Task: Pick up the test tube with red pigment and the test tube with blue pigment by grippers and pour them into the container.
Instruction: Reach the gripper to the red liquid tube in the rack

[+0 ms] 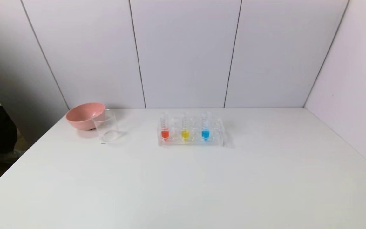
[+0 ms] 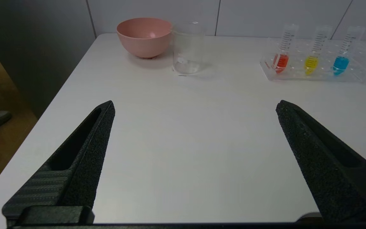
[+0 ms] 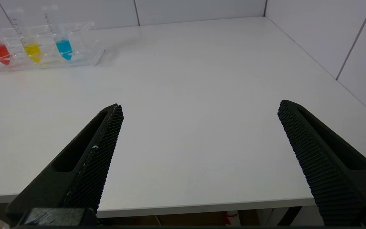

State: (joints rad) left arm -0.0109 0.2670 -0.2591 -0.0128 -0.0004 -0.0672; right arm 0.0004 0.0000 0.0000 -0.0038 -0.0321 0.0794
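Smooth white table (image 1: pixel 202 184) is meeting pale grey panelled walls (image 1: pixel 183 54); left gripper (image 2: pixel 195 106) and right gripper (image 3: pixel 200 109) are hovering wide, empty, at near edge.

Only printed graduation marks show on the three tubes (image 2: pixel 316 44); no text is legible.

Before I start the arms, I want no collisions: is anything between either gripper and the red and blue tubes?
Nothing visible. Bare table lies between the open left gripper and the red tube, and between the open right gripper and the blue tube. Both stand in the clear rack.
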